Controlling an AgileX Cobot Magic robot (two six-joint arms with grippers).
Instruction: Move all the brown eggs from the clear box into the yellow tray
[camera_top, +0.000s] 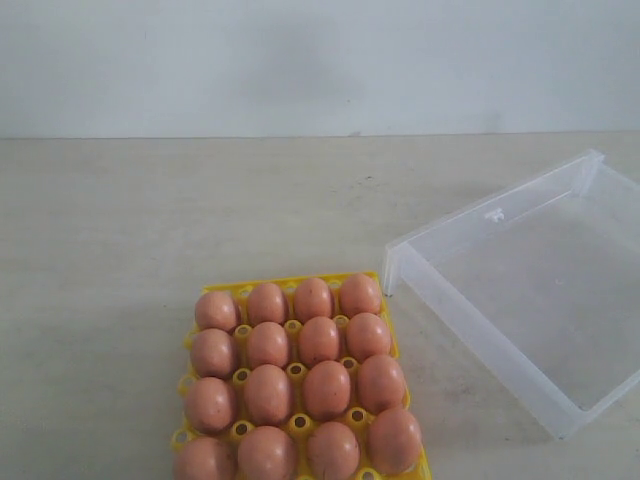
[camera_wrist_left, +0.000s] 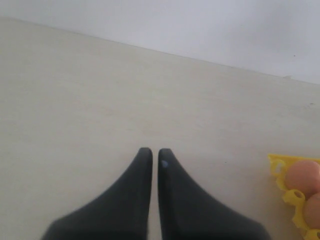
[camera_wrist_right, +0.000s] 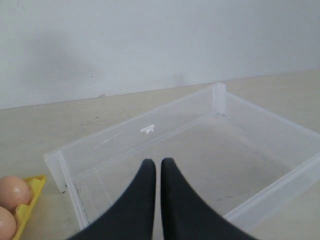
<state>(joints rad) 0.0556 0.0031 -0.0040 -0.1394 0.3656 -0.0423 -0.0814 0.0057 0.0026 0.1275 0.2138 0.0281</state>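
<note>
Bare desk (camera_top: 100, 250) lies open from 9 to 12 o'clock in the exterior view. The yellow tray (camera_top: 300, 282) sits at 6 o'clock, its near edge cut by the frame. The clear box (camera_top: 540, 290) lies at 3 o'clock, one corner just beside the tray's 1 o'clock corner. Brown eggs (camera_top: 326, 388) fill the tray in four rows of four; the box floor is bare. Only the wrist views show the pincers. The left pincer (camera_wrist_left: 155, 152) is narrow, its tips almost meeting on nothing, above bare desk near the tray. The right pincer (camera_wrist_right: 157, 164) is likewise closed and empty, over the box, whose wall carries a small tab (camera_wrist_right: 147, 129).
</note>
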